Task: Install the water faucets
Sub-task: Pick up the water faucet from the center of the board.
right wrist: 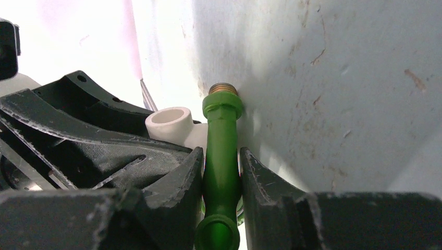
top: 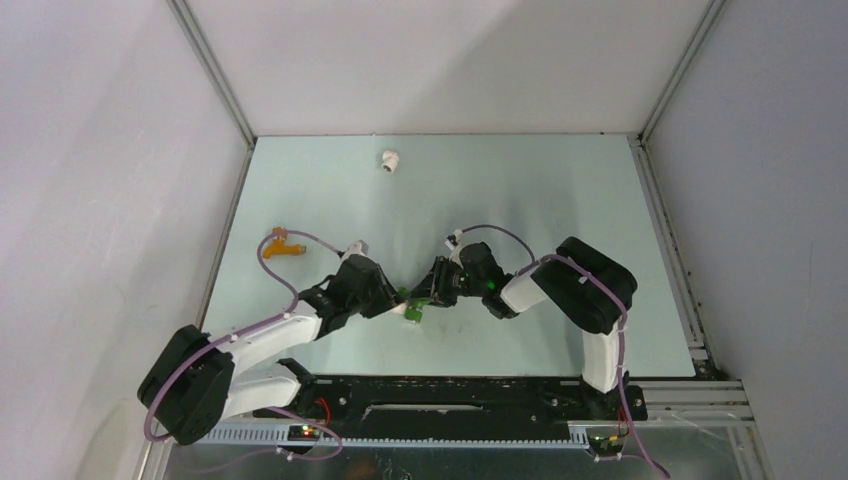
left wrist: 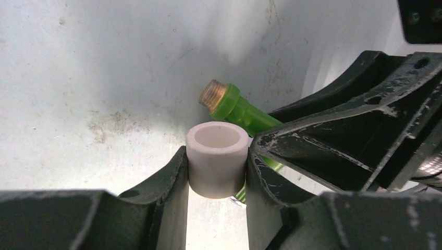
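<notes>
My left gripper point(left wrist: 217, 172) is shut on a stubby white elbow fitting point(left wrist: 217, 159), its open mouth facing the camera. My right gripper point(right wrist: 221, 172) is shut on the green faucet point(right wrist: 222, 156), gripping its body with the brass-coloured threaded end point(right wrist: 223, 89) pointing away. In the left wrist view the green faucet point(left wrist: 237, 107) lies just behind the fitting, threaded end up-left, not inside it. From above both grippers meet at the table's near middle, the green faucet point(top: 413, 301) between them. The orange faucet point(top: 284, 244) lies at the left of the table.
A second white elbow fitting point(top: 390, 160) lies near the table's far edge. The pale green table point(top: 560, 190) is walled on the left, right and back. Purple cables loop over both arms.
</notes>
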Robot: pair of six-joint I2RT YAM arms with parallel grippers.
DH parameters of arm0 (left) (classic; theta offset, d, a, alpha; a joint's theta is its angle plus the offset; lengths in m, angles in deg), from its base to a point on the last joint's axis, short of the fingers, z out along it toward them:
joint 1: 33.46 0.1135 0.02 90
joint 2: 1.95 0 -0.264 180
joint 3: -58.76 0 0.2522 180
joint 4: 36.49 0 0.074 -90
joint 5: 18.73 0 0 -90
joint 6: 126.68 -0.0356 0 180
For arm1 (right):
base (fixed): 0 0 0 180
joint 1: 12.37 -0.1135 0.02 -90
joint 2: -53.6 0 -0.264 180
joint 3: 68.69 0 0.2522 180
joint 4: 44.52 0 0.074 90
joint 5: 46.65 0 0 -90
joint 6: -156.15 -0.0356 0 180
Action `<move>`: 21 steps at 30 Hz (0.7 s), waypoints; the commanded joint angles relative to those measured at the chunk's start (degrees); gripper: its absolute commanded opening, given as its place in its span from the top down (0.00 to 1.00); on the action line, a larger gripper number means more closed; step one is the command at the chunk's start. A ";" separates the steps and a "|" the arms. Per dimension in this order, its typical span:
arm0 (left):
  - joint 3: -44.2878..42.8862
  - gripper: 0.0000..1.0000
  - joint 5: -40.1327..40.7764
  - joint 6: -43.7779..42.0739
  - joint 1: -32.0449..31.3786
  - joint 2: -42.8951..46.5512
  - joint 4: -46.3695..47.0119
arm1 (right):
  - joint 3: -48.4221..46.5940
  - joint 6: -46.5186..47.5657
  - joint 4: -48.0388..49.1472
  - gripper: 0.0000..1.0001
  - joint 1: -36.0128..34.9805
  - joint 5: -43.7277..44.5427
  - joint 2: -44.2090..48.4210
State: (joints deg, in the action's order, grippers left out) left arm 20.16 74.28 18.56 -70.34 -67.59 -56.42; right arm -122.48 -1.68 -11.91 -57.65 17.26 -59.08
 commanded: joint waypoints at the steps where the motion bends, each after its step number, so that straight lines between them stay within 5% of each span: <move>1: -2.08 1.00 0.73 -5.24 -0.97 1.12 -7.23 | -0.14 8.61 -7.19 1.00 0.03 1.14 8.43; 10: -9.97 1.00 5.46 -19.56 -0.77 14.09 -14.76 | -4.00 35.33 -38.55 1.00 4.39 6.08 37.80; 12: -10.68 1.00 4.52 -21.99 -0.65 16.99 -14.29 | -7.36 41.65 -50.45 1.00 5.53 9.92 44.04; 17: -11.24 1.00 -1.97 -27.73 -0.46 22.57 -10.12 | -10.68 50.87 -61.67 1.00 10.73 15.68 55.04; 21: -10.53 1.00 -10.28 -28.11 -0.04 25.56 -3.94 | -10.68 51.99 -66.03 1.00 21.65 3.10 59.83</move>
State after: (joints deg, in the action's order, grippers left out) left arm 10.56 72.62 -5.83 -70.82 -44.53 -68.25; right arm -131.79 44.11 -67.69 -44.16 28.08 -1.84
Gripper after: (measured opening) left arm 0.389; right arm 0.312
